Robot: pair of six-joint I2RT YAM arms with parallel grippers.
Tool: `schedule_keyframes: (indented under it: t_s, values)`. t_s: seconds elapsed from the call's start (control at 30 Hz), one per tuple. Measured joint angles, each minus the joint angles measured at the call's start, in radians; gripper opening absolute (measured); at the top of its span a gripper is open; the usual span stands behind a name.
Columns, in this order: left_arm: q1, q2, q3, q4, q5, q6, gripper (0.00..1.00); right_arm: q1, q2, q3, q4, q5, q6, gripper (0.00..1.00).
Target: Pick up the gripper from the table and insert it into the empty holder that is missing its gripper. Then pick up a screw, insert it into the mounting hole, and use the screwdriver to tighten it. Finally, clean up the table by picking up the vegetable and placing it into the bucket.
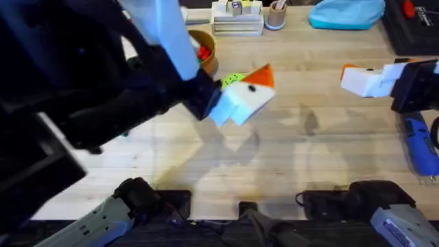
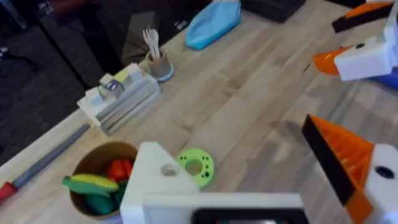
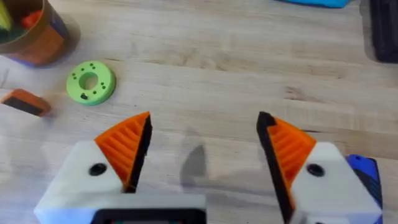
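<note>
Item: left gripper (image 2: 239, 158). Fingers spread wide, nothing between them; I have it raised above the table (image 1: 309, 178) near the green ring disc (image 2: 196, 166).
Item: right gripper (image 3: 202, 130). Orange pads wide apart, empty.
Item: screwdriver (image 1: 420, 145). Lying at the table's right edge, untouched.
Item: bucket (image 1: 208, 49). Toys inside, just beyond the disc.
Item: loose gripper, holder. I cannot tell either from the arms' own fingers.
Step, my judgement: first pickup not yet done; I must locate that piece.

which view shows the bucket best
The left wrist view: the bucket shows its open top, with red, yellow and green toys inside. Overhead, the bucket is partly hidden behind the raised left arm. In the right wrist view the bucket is cut off at the corner.
</note>
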Motion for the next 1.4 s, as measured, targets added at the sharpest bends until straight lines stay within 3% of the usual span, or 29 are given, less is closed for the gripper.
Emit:
schedule_keyframes:
  t_s: [0.1,0.23,0.4,0.5,0.87,1.2,1.4]
  values:
    - [0.0,0.006,-0.069,0.159,0.006,0.0,0.993,0.0,0.0,0.0,0.0,0.0,0.0,0.991]
    - [-0.001,-0.042,-0.273,0.384,0.021,0.0,0.993,0.0,0.0,0.0,0.0,0.0,0.0,0.992]
    - [-0.001,-0.253,-0.58,0.654,0.086,0.0,0.993,0.0,0.0,0.0,0.0,0.0,0.0,0.991]
    - [-0.002,-0.38,-0.693,0.731,0.116,0.0,0.993,0.0,0.0,0.0,0.0,0.0,0.0,0.992]
    - [-0.002,-0.753,-0.941,0.673,0.152,0.0,0.993,0.0,0.0,0.0,0.0,0.0,0.0,0.993]
    - [-0.002,-0.766,-0.949,0.495,0.198,0.0,0.993,0.0,0.0,0.0,-0.001,0.0,0.0,0.991]
    - [-0.002,-0.766,-0.949,0.487,0.198,0.0,0.993,0.0,0.0,0.0,-0.001,0.0,0.0,0.992]
